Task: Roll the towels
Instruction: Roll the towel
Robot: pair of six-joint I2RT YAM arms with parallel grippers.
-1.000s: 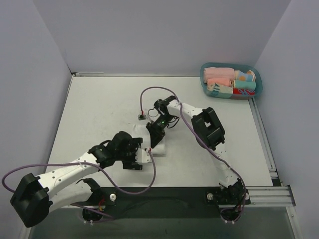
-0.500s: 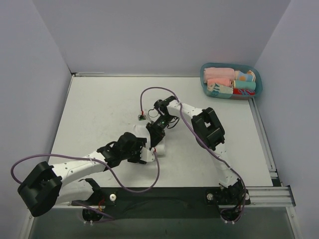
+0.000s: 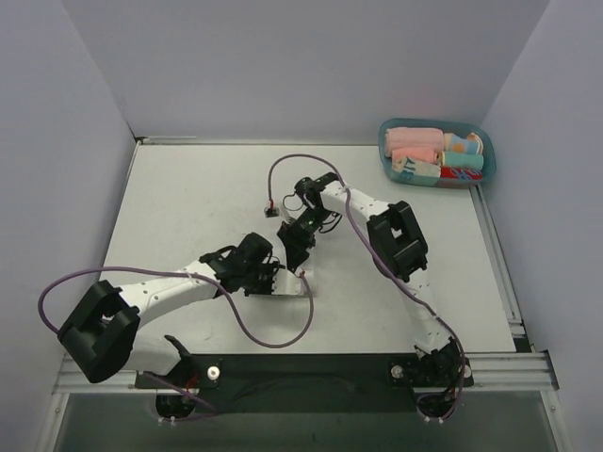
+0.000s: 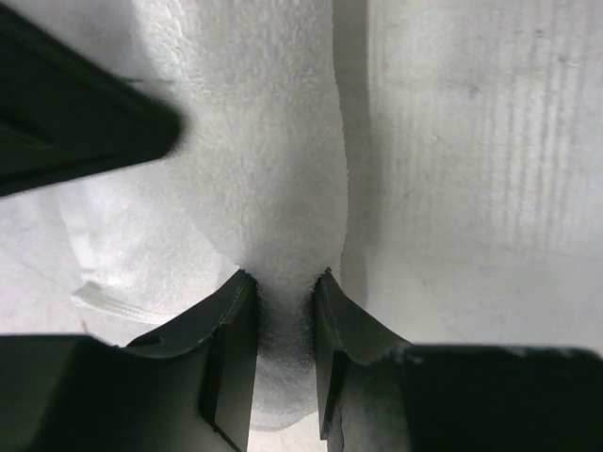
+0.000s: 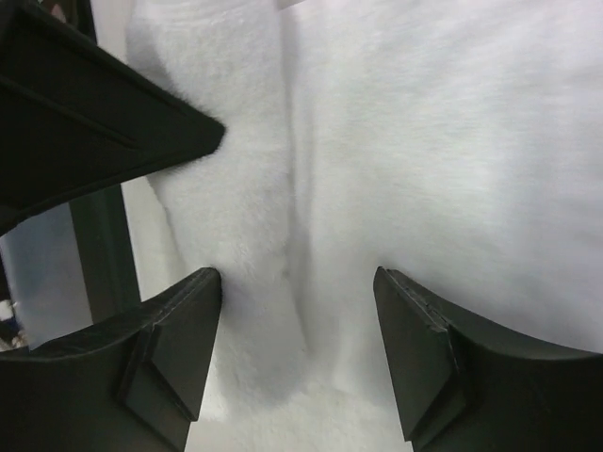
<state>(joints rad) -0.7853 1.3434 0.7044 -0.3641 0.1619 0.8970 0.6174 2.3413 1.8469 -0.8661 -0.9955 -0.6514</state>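
Note:
A white towel (image 3: 302, 276) lies bunched at the table's middle, mostly hidden under both grippers in the top view. My left gripper (image 3: 280, 279) comes at it from the left. In the left wrist view that gripper (image 4: 285, 306) is shut on a thick fold of the towel (image 4: 273, 160), the cloth squeezed between the jaws. My right gripper (image 3: 296, 249) hangs over the towel from behind. In the right wrist view it (image 5: 294, 297) stands open, the jaws astride the towel (image 5: 424, 141) and not pinching it.
A teal basket (image 3: 385, 151) with rolled coloured towels sits at the back right corner. Purple cables loop from both arms over the table (image 3: 188, 198). Grey walls close in the left, back and right sides.
My left arm has swung right to the towel and its jaws have shut on a fold. My right gripper has opened and let go of the towel, shifting slightly back.

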